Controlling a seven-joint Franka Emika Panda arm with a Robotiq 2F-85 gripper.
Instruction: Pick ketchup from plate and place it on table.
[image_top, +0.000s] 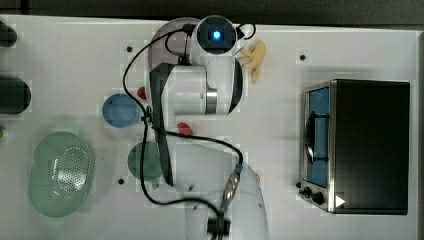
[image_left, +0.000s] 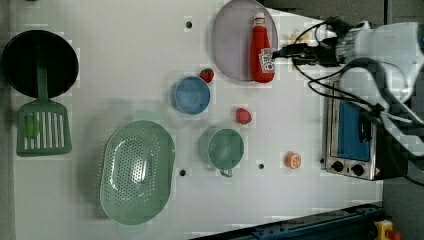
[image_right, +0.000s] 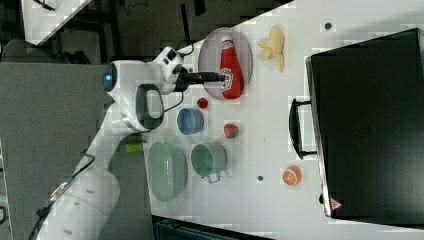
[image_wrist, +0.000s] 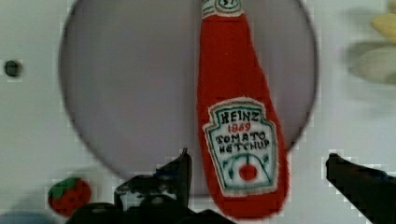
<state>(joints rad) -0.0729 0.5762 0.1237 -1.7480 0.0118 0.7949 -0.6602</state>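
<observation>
Wrist view: one ketchup (image_wrist: 238, 116), one plate (image_wrist: 135, 88).

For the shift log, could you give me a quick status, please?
Gripper open, above the ketchup. Ketchup lying on the plate, not gripped. Nothing in the way.

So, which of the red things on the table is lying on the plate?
The ketchup bottle: it lies flat along one edge of the mauve plate. The two strawberries are far smaller and rest on the bare table.
</observation>
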